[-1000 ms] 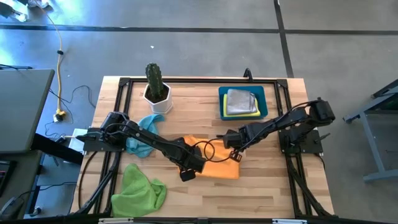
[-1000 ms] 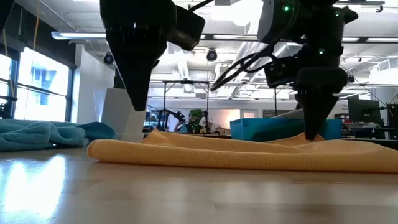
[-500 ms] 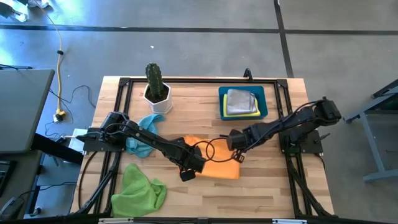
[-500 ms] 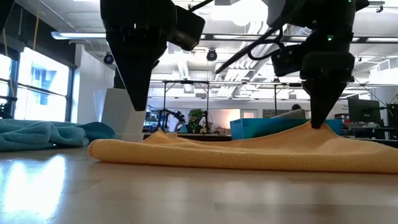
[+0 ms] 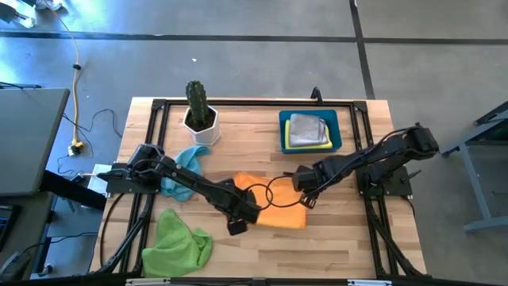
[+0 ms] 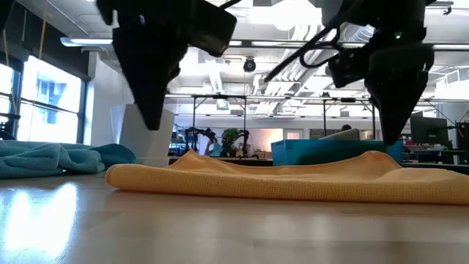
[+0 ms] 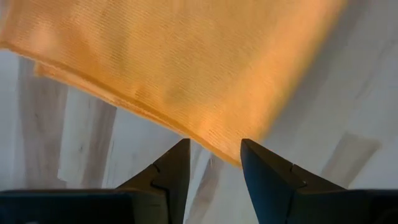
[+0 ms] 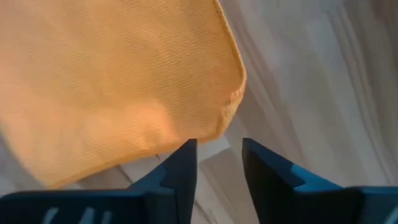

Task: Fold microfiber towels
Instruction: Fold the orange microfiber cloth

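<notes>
High view: orange towel (image 5: 279, 208) lies folded at table centre. Left gripper (image 5: 236, 226) and right gripper (image 5: 306, 198) hover above opposite corners, jaws parted, holding nothing. The cloth looks soft, light and limp; pinch a corner edge.

Grey concrete floor (image 5: 238, 63) with dark seams surrounds the wooden surface (image 5: 254, 127). A yellow cable (image 5: 77, 87) trails across it. Windows (image 6: 44, 103) and bright ceiling lights (image 6: 286, 15) illuminate the room.
</notes>
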